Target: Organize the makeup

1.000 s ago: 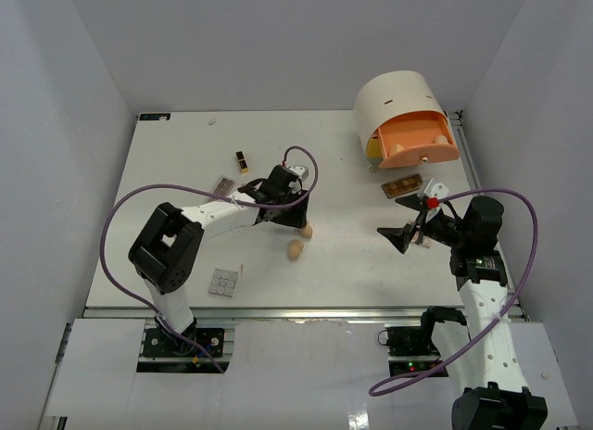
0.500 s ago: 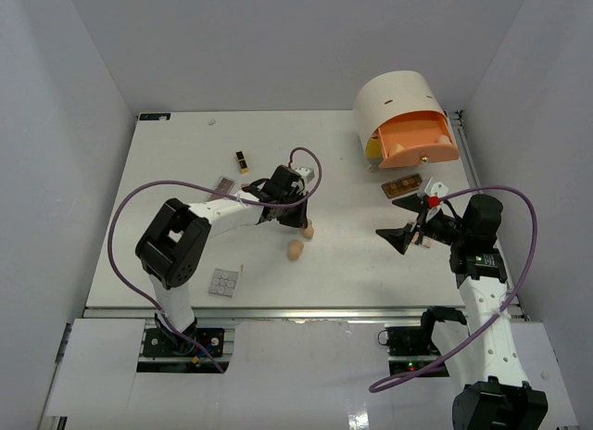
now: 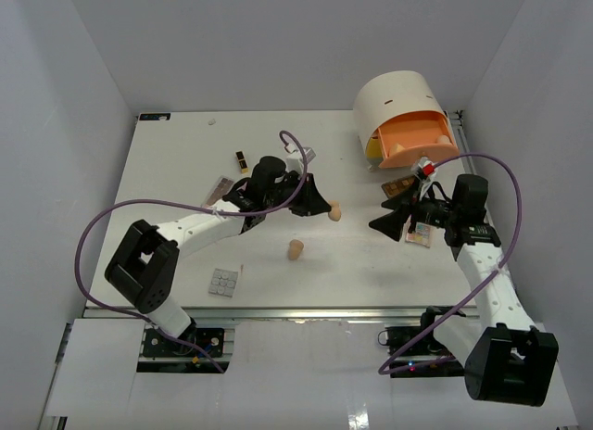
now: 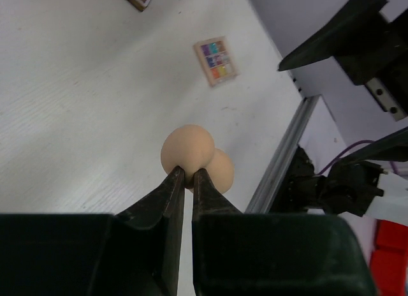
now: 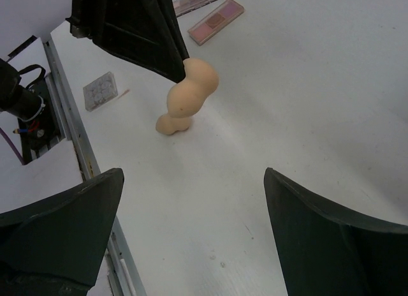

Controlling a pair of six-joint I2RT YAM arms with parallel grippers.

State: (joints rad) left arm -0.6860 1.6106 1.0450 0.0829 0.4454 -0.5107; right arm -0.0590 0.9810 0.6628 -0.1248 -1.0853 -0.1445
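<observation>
Above the table (image 3: pixel 185 152), left tool (image 3: pixel 323 208) pinches 1 sponge (image 3: pixel 334 209) between its tips; right tool (image 3: pixel 387 217) gapes empty.

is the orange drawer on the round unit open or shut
Open. The orange drawer juts out of the cream drawer unit toward the arms, and the top view looks straight down into its exposed inside.

Left gripper (image 4: pixel 189 176), black fingers at bottom centre, pinched tight on a tan gourd-shaped foam sponge (image 4: pixel 187 149) mid-frame. Sponge's second lobe (image 4: pixel 222 171) partly hidden just behind the first, lower right. Small flat multicoloured rectangular palette (image 4: pixel 215 61) lies on the white table (image 4: pixel 76 117), upper centre. Silver metal rail (image 4: pixel 284 152) runs diagonally at right.
</observation>
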